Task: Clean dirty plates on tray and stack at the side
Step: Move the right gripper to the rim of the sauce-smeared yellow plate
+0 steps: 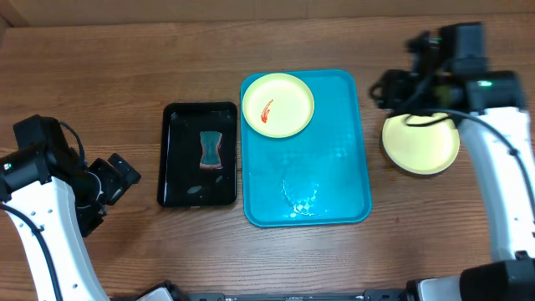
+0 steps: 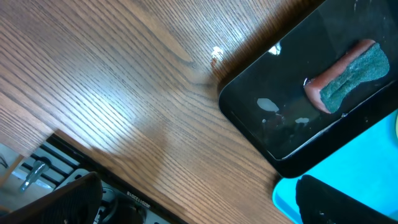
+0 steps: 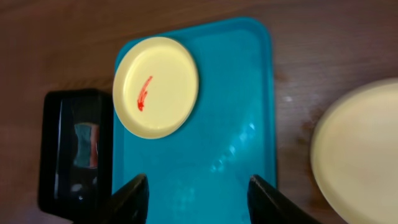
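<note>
Where the overhead view begins at its lower left, the left hand (image 1: 115,177) is seen hovering over bare worktop (image 1: 92,75), its fingers (image 2: 68,199) spread wide with nothing between them. Just right of it, left of centre, the black tray (image 1: 180,167) is found. A green-faced sponge (image 1: 211,150) with a reddish underside is laid in its middle, untouched by either hand.

Directly beside that, at centre frame, the turquoise tray (image 1: 334,167) is set. Only one plate is carried by it, a smeared pale yellow-green plate (image 1: 284,96) tucked into the tray's upper left corner, and a red smear (image 1: 267,110) is shown on its face. The rest of the tray is bare apart from a glossy sheen.

Further right, off the tray, a second pale yellow-green plate (image 1: 422,150) is lying on the worktop with no smear visible. Whether another plate lies under it cannot be told, and no light blue plate is made out anywhere. At the upper right, the right hand (image 3: 199,199) is held near the tray's right rim and that plate's upper edge, its fingers (image 3: 130,199) apart and nothing gripped.

It is judged that a cleaned plate has been put at the side and that the smeared plate is the one to be dealt with now. For the next move, the sponge would need to be picked up and the smear wiped. The plate would then need to be lifted by its rim and stacked on the one at the side.
</note>
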Robot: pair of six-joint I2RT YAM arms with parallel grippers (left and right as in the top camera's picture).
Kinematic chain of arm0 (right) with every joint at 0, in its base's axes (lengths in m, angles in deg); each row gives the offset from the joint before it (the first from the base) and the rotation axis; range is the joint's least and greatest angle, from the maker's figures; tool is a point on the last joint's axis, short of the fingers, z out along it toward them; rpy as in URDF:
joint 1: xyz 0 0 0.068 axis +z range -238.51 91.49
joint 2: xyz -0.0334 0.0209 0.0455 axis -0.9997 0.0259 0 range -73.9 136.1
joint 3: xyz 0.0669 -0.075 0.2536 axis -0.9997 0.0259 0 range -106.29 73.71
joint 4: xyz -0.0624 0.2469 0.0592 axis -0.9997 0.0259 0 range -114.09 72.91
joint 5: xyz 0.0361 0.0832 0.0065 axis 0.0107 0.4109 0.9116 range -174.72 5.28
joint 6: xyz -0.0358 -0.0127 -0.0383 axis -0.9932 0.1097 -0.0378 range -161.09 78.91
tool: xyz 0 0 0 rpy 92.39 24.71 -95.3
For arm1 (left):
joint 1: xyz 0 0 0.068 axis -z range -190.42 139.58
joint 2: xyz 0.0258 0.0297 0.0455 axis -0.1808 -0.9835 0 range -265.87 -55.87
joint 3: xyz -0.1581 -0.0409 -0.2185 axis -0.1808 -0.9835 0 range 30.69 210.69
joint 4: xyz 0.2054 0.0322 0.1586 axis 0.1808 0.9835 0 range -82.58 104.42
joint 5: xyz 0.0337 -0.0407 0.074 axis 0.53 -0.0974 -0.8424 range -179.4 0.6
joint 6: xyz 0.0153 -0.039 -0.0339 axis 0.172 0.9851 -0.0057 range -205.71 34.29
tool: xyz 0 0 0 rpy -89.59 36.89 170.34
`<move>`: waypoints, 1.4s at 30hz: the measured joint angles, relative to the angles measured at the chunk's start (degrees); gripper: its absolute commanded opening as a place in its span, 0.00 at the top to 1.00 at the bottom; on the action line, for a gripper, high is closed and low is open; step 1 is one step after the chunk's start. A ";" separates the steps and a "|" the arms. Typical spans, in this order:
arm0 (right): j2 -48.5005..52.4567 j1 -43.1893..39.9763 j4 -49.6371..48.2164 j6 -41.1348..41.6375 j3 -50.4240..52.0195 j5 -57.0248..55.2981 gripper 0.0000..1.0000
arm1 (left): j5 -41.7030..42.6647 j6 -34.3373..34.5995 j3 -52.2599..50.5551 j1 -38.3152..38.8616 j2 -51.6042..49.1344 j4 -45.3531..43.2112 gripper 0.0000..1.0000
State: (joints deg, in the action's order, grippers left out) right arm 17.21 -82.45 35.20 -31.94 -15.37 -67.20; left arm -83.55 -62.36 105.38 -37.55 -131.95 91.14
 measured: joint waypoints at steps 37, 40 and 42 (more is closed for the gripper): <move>31.04 12.31 -29.94 0.09 4.35 -10.80 0.76 | 0.00 0.00 0.00 -0.02 0.00 0.00 0.00; 31.50 12.33 -29.57 1.49 4.48 -10.88 0.96 | 0.00 0.00 0.00 -0.02 0.00 0.00 0.00; 31.56 12.33 -29.24 2.56 4.57 -11.02 0.96 | 0.00 0.00 0.02 0.00 0.00 0.00 0.00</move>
State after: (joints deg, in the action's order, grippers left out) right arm 48.77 -70.12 5.95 -29.38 -10.80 -78.22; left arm -83.55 -62.36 105.40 -37.55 -131.95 91.14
